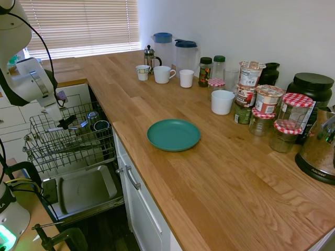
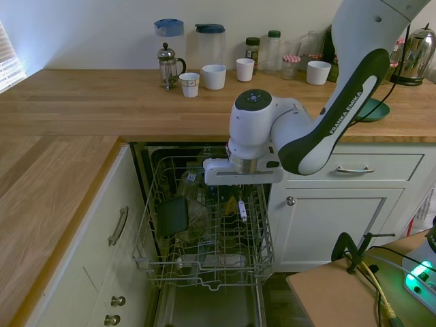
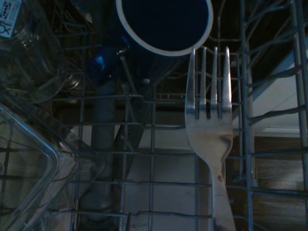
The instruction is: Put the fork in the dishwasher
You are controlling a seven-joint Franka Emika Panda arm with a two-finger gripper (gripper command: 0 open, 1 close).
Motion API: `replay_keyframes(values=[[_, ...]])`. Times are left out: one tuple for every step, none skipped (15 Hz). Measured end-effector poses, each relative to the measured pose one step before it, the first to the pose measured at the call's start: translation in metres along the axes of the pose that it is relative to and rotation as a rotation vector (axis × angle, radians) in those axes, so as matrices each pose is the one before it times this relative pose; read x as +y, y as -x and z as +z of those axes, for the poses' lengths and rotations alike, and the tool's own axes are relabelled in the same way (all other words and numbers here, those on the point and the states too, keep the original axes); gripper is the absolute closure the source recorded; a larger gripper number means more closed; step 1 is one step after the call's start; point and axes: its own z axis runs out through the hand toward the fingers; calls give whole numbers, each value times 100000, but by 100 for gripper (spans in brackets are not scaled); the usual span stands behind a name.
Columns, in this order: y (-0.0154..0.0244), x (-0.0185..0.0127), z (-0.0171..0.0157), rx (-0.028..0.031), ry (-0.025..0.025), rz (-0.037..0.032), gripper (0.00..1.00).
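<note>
The fork (image 3: pixel 210 125) is held, roughly level, by the fingers of the gripper (image 2: pixel 241 204) — pinched at its handle — just above the wire rack (image 2: pixel 204 231) of the open dishwasher (image 1: pixel 78 172). A vertical lowering between the wires is advised, clear of the blue cup (image 3: pixel 163 24), before release — a snagged tine is the risk.

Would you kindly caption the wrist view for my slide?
Fork seen close up above the dishwasher rack wires, beside a blue mug.
</note>
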Motion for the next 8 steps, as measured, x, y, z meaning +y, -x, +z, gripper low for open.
replay_keyframes(values=[[358,72,487,1878,-94,1124,100],[493,212,510,1724,-219,897,100],[648,353,529,1176,-463,-403,100],[435,169,638,538,792,-1559,100],[159,-517,404,873,278,198,100],[351,-304,440,1208,-1071,-458,100],[487,173,821,-74,121,-730,100],[283,-164,861,-411,-155,412,100]])
